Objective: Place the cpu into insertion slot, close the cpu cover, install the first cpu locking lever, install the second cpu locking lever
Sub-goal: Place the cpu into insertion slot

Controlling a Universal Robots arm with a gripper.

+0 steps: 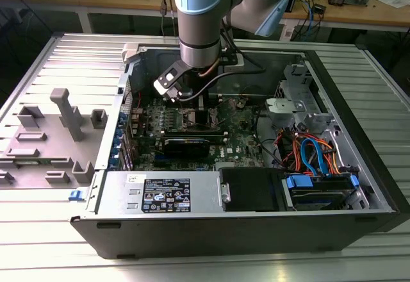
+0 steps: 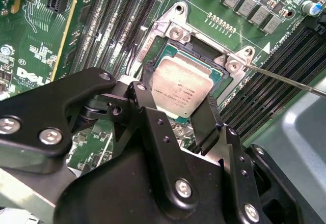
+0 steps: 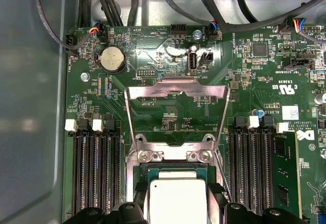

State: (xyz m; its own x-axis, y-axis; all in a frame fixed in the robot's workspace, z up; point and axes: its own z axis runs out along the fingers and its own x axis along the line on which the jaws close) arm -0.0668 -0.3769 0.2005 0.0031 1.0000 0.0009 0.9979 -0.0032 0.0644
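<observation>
The cpu (image 2: 179, 86), a dull silver square with faint print on its top, sits in the insertion slot (image 2: 172, 28) of the green motherboard (image 3: 254, 81). The black hand (image 2: 178, 91) is closed on two opposite edges of it. Beyond, the cpu cover (image 3: 175, 85) is swung open. The arm (image 1: 202, 19) reaches straight down into the computer case (image 1: 256, 231).

Ribbed metal table (image 1: 83, 58), perhaps wooden bench (image 1: 371, 14) behind
</observation>
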